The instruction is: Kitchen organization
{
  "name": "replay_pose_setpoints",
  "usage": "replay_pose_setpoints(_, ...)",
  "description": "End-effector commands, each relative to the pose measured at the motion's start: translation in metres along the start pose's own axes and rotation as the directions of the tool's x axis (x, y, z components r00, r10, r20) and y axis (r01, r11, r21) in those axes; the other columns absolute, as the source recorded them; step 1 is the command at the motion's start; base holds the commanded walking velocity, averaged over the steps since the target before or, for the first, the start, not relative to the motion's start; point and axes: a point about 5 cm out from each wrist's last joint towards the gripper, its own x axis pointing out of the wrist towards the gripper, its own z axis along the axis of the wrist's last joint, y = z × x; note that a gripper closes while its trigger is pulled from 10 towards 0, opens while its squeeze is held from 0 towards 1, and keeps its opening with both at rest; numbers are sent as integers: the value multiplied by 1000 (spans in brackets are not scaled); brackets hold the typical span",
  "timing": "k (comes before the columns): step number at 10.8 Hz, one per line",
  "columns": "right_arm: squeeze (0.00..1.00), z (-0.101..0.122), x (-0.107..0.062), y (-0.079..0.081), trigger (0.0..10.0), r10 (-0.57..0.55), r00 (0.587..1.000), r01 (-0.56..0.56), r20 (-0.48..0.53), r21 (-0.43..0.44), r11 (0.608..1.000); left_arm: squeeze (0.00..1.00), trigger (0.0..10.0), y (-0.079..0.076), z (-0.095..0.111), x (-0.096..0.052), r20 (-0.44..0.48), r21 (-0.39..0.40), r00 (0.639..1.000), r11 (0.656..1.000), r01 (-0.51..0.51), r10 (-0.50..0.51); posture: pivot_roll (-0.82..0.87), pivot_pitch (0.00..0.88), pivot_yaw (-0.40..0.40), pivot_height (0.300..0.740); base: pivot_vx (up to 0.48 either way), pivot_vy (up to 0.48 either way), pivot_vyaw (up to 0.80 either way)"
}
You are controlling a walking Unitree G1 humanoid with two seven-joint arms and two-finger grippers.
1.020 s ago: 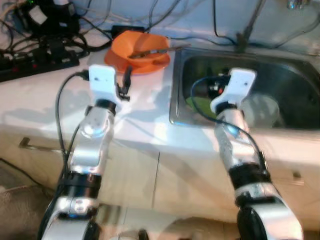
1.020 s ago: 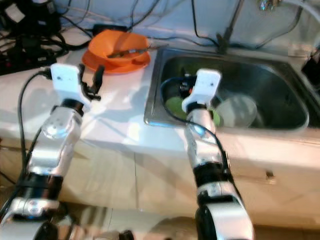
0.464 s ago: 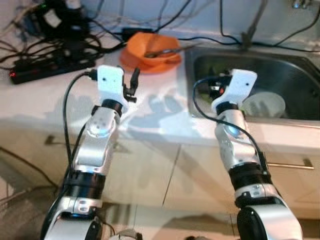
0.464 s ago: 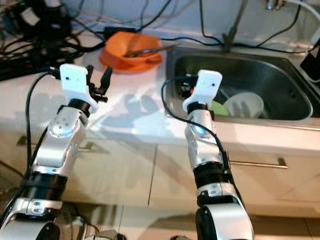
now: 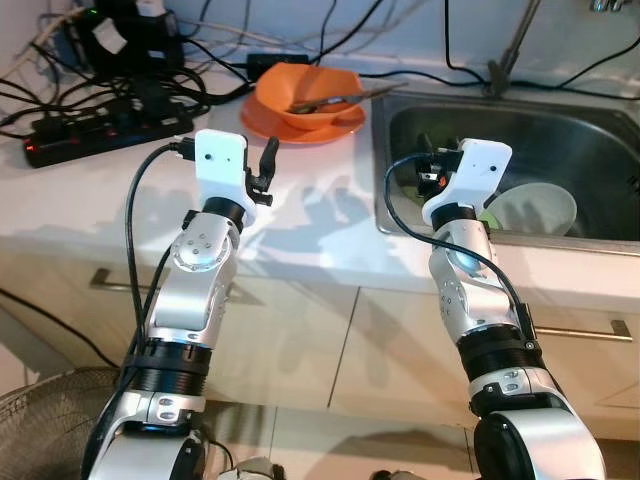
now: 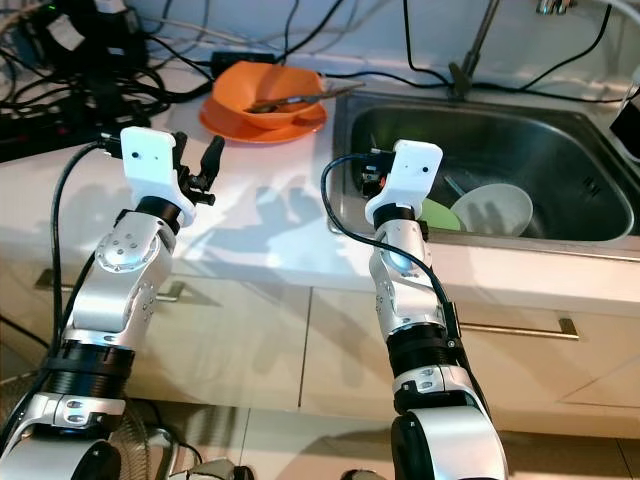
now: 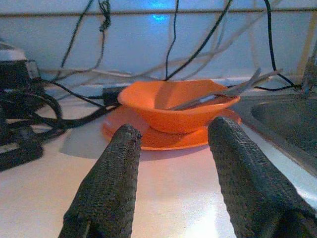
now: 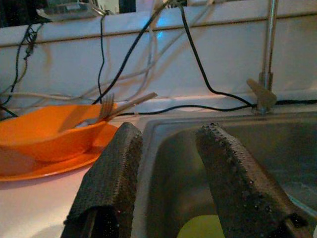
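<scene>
Since the earlier pictures the whole scene has been sliding to the right, which reads as the robot shifting to the left rather than any dish moving; both arms are sitting in much the same pose over the table edge as before.

Left pincer (image 7: pixel 171 173) is hovering with its two black fingers apart and nothing between them, aimed straight at the sink-side orange bowl (image 7: pixel 181 104). That bowl is resting on an orange plate (image 5: pixel 300 125) just left of the sink (image 5: pixel 395 215), with a fork (image 8: pixel 106 106) and another utensil lying across its rim. Right pincer (image 8: pixel 166 183) is also standing apart and empty, poised over the sink's near left corner. Inside the sink, a pale bowl (image 5: pixel 535 208) is lying tilted near the front wall, touching something green (image 6: pixel 438 213) beside it.

Further out from the sink, to the left along the white table (image 5: pixel 80 200), a black power strip (image 5: pixel 95 135) and a tangle of cables (image 5: pixel 150 75) are crowding the back. A faucet stem (image 6: pixel 472 45) is rising behind the sink.

Judging from this, nothing is gripped yet; the steadier view probably means the robot is settling before reaching, most likely for the orange dishes. The loose cutlery could slip out if the bowl is tipped.
</scene>
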Motion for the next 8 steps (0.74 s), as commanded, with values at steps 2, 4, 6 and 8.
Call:
replay_pose_setpoints(2,0,1,2,-3,10000,-11,1000,11,-6,6,1000,0,10000,-1,7,4,13,-2,1000,1000,16,-16,115,55,-12,740,0,148,0)
replay_pose_setpoints(4,0,1,1,-2,10000,-7,1000,7,-4,3,1000,0,10000,-2,8,4,15,2,1000,1000,18,-18,115,56,-11,740,120,141,0)
replay_pose_setpoints(6,0,3,1,1,10000,25,1000,-25,9,-38,999,0,10000,-1,10,5,18,5,1000,1000,12,-12,118,58,-13,740,244,0,0)
replay_pose_setpoints(8,0,3,1,3,10000,28,1000,-27,14,-30,999,0,10000,0,11,5,22,11,1000,1000,8,-9,120,57,-13,740,293,0,0)
